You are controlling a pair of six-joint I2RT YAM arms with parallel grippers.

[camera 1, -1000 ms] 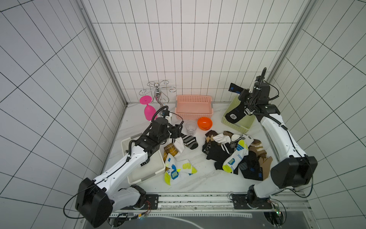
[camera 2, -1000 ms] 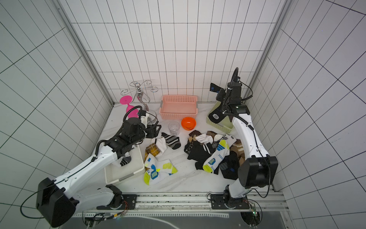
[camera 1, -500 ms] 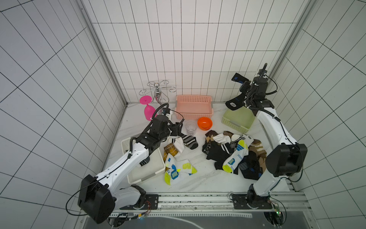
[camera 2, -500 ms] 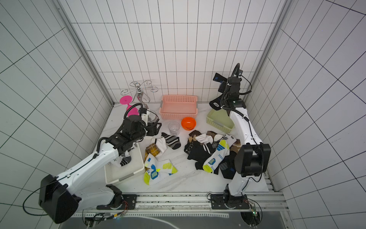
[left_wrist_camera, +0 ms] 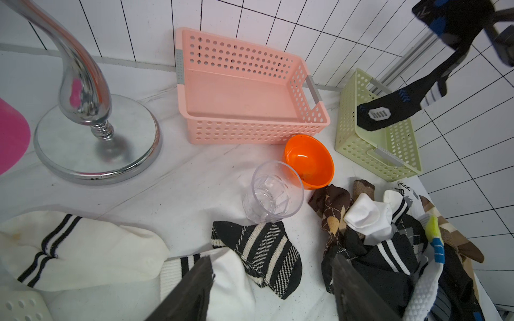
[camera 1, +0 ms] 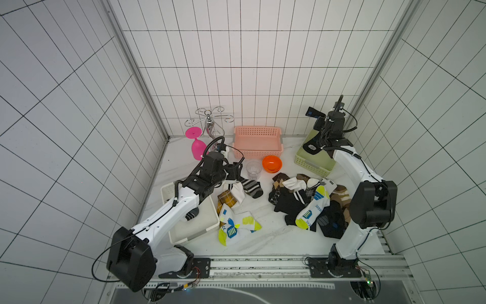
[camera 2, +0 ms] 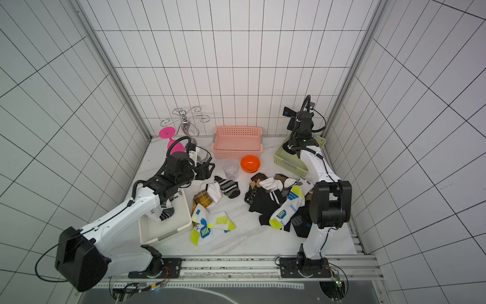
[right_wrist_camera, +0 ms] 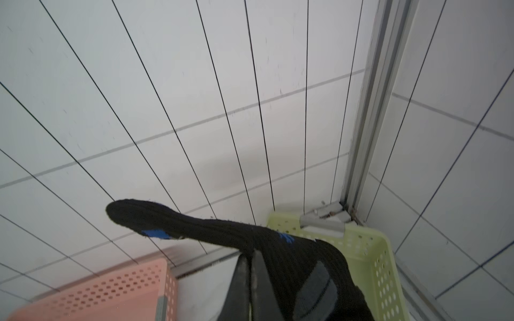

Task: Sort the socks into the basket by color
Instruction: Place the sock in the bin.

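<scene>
Your right gripper (right_wrist_camera: 251,268) stayed pressed together, pinching the black sock with blue marks (left_wrist_camera: 389,111). Over the last second you lifted it toward the back wall, then lowered it again. Its toe hung just over the green basket (camera 1: 313,165), not yet released. Your left gripper (left_wrist_camera: 271,264) kept its jaws spread and empty above the black-and-cream striped sock (left_wrist_camera: 258,247). Judgement: 1 dark sock was close to sorted, but the sock pile (camera 1: 302,202) was still waiting on the table.
</scene>
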